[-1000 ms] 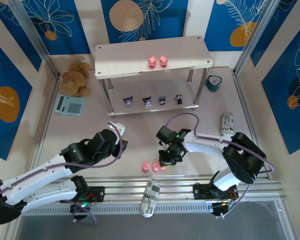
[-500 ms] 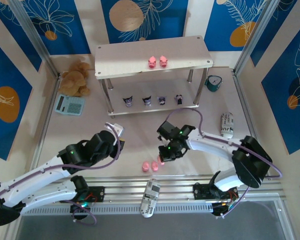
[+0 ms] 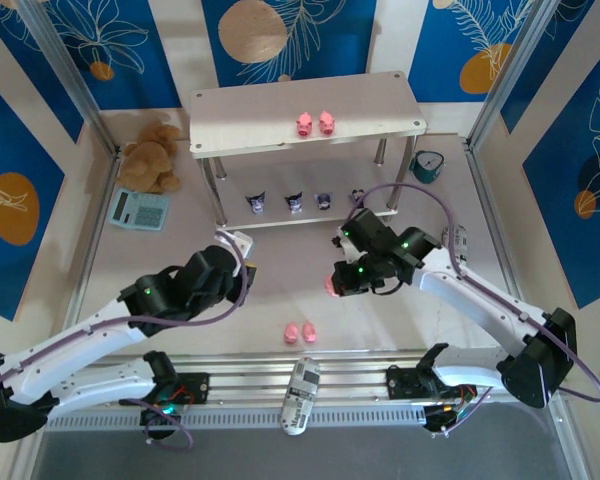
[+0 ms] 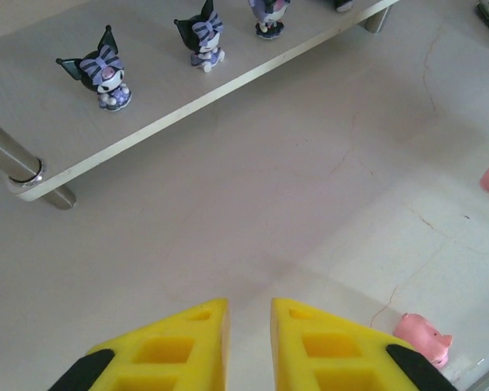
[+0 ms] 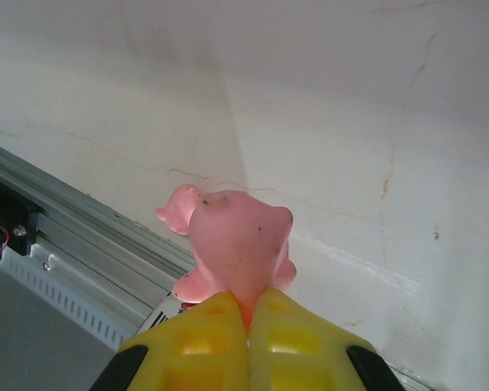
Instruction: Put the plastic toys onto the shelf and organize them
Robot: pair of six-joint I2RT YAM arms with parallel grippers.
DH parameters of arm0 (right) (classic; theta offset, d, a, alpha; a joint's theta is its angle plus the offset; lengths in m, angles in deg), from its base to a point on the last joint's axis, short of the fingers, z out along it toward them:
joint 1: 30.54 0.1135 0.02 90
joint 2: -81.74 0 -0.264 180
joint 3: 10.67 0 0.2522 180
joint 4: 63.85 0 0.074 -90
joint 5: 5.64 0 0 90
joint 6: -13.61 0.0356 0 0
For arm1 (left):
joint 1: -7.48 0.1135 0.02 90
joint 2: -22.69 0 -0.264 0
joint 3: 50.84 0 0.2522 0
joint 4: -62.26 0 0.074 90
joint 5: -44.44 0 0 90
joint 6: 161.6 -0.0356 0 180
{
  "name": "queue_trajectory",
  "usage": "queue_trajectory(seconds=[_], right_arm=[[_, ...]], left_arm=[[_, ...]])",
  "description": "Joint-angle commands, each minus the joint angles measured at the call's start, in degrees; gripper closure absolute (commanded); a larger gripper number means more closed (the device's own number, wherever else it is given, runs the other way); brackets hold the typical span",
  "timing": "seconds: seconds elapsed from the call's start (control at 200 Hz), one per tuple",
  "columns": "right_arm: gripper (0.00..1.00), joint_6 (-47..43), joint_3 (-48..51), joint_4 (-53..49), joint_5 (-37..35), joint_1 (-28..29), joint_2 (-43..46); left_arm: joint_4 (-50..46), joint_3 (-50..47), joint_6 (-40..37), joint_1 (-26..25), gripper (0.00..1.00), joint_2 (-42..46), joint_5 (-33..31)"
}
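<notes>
**Visitor:** What is happening from overhead?

**Onlooker:** The right gripper (image 3: 332,287) is carrying a pink pig (image 3: 329,288) above the table (image 3: 280,280), just in front of the shelf (image 3: 280,105). Two pigs (image 3: 316,124) are already standing side by side on the top board. Four purple figurines (image 3: 305,200) are lining the lower one, the rightmost partly behind a cable. A pair of pigs (image 3: 300,331) is lying on the table near the arms' bases. The left gripper (image 3: 235,250) is hanging to the left of all this, well apart from that pair. The teddy bear (image 3: 152,155) and the clock (image 3: 427,165) are sitting off to the sides.

**Visitor:** And through the left wrist camera?

**Onlooker:** The yellow fingers (image 4: 187,346) are showing only a narrow gap, with nothing in it. They are pointing toward the lower board, where the figurines are standing upright. One pig is lying at the bottom right corner.

**Visitor:** The right wrist?

**Onlooker:** There the fingers (image 5: 204,334) are pinching the pig from below, pressed tight against it, with bare table underneath.

**Visitor:** So how far along is the job?

**Onlooker:** By my count, six toys are shelved, one is in the air and heading for the top board, I'd guess, and two are waiting on the table.
</notes>
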Motion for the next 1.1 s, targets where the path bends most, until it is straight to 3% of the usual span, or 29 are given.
queue_trajectory(seconds=[0.0,0.43,0.8,1.09], right_arm=[[1.00,-2.6,-2.8,-3.9,-0.2,-1.6,2.0],[1.00,-9.0,-18.1,-7.6,0.7,-10.7,4.1],[1.00,-14.9,-41.6,-7.5,3.4,-19.4,-6.0],[1.00,-13.5,-49.7,-4.1,10.2,-26.3,-13.4]], left_arm=[[-0.3,3.7,-2.5,-0.2,0.78,-1.8,0.3],[1.9,10.4,-6.9,3.8,0.77,-7.7,7.3],[3.0,18.0,-9.8,11.7,0.76,-10.8,16.9],[2.7,18.6,-10.8,15.4,0.76,-11.3,19.8]])
